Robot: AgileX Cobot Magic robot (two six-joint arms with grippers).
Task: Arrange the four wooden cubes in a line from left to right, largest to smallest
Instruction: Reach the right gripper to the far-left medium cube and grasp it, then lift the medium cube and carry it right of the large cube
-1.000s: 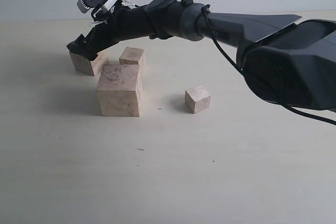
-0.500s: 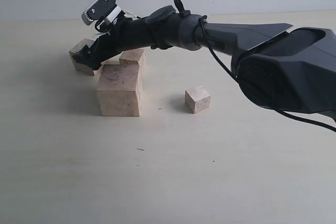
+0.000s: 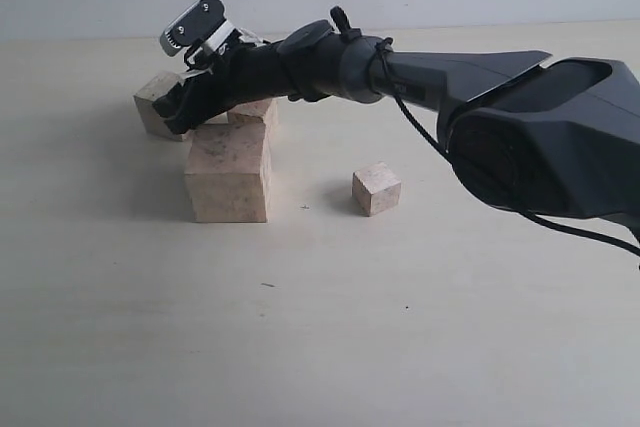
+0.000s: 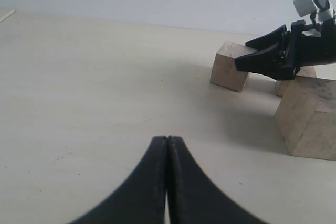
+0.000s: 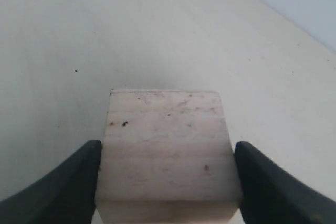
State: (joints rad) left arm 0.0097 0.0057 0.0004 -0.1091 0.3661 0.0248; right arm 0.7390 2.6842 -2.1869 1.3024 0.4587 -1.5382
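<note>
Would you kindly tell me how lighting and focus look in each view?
Exterior view: soft, even light, faint shadows left of the largest cube, all sharp. Left wrist view: left gripper slightly blurred close up. Right wrist view: gripped cube slightly soft, no glare.

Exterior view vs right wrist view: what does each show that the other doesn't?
Exterior only: the largest cube, the smallest cube, and a rear cube partly behind the right arm. Right wrist only: a close-up of both fingers pressed against opposite sides of the held cube. Shared: the held cube, the right gripper around it, and the table.
</note>
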